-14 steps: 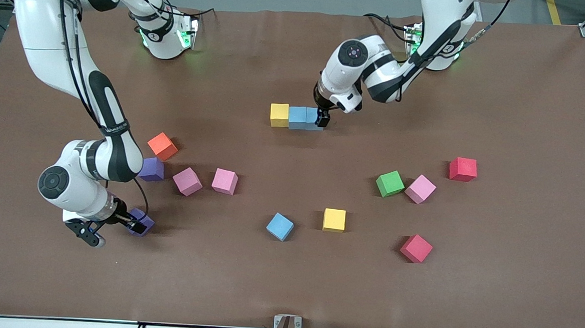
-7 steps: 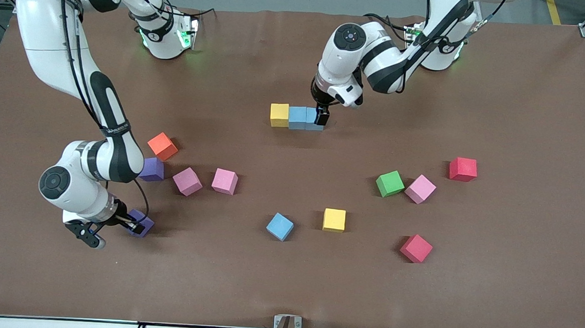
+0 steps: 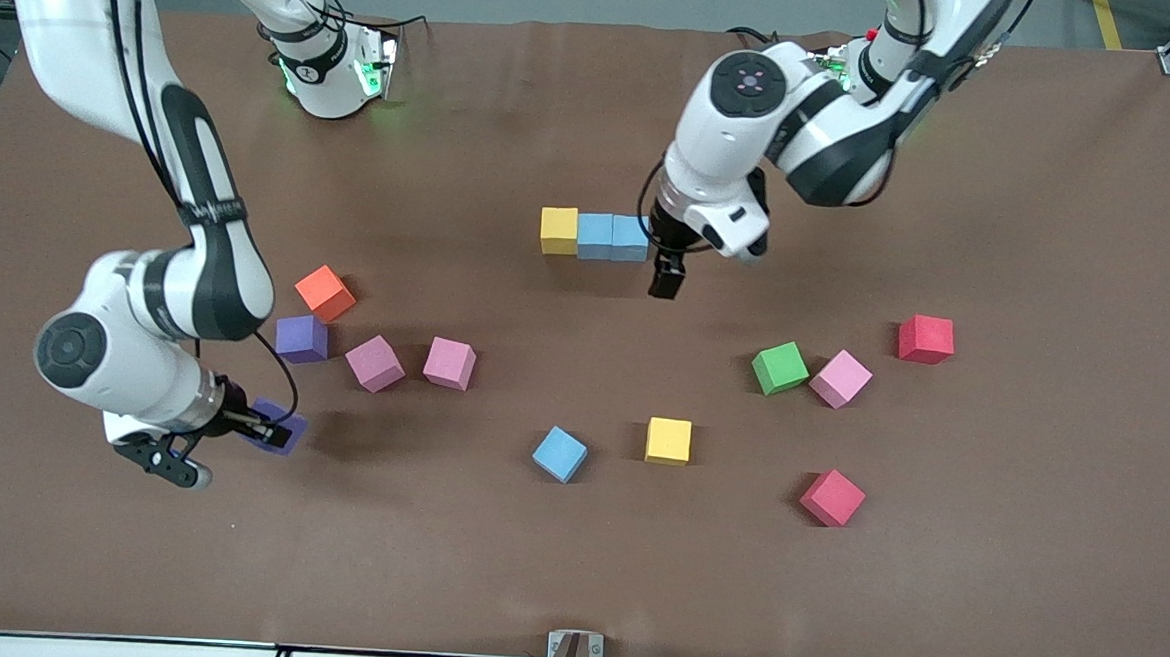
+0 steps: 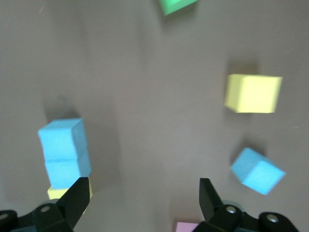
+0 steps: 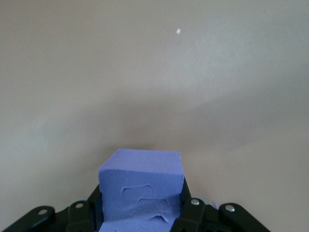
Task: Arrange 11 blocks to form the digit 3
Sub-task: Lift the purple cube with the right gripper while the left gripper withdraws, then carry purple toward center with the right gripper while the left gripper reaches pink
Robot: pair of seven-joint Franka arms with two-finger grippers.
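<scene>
You have the brown table [image 3: 572, 568] spread wide, with both arms reaching down onto it. Your right arm stretches out to its own end of the table, and the right gripper [image 3: 274, 435] is clamped on a purple block [image 3: 265, 422], which the right wrist view shows pinched between the fingers [image 5: 190, 212] and raised off the table. Your left arm bends over the middle, and the left gripper [image 3: 667, 281] hangs with its jaws spread wide and nothing between them, over bare table just beside the row.

That row is all you have of the digit 3: a yellow block [image 3: 558, 230], a light blue block [image 3: 595, 235] and a second light blue block [image 3: 630, 238], touching side by side.

The rest lie loose and nearer the front camera. Toward the right arm's end you see an orange block [image 3: 324, 293], a second purple block [image 3: 301, 338] just beside it, then a pink block [image 3: 374, 363] and another pink block [image 3: 449, 362]. Near the middle sit a tilted light blue block [image 3: 559, 453] and a yellow block [image 3: 668, 440]. Toward the left arm's end a green block [image 3: 779, 368] stands just beside a pale pink block [image 3: 840, 378], with a red block [image 3: 925, 338] near them and a deep pink block [image 3: 832, 497] nearest the camera.
</scene>
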